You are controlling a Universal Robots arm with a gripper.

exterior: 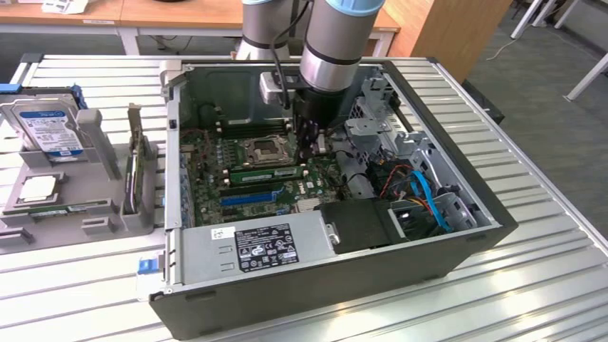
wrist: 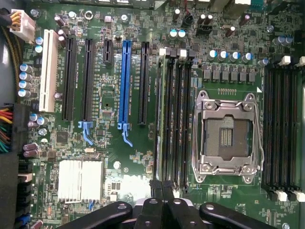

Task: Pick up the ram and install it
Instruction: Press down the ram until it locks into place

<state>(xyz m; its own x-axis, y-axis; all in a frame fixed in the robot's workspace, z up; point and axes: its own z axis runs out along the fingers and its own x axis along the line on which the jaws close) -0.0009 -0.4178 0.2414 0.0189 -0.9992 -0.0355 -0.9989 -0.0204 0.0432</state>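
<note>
Hanging over the motherboard point(wrist: 119, 157) with its fingers pressed together, the gripper point(wrist: 162, 205) sits just above the ram point(exterior: 268, 173), which lies in a memory slot point(wrist: 177, 119) beside the CPU socket point(wrist: 228, 136), its long side along the slot, and might jam if pushed down crooked

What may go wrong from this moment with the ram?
The shut gripper is at one end of the ram, so a push there may seat it tilted. The bare CPU socket lies right beside the slots; a slip might hit it.
</note>
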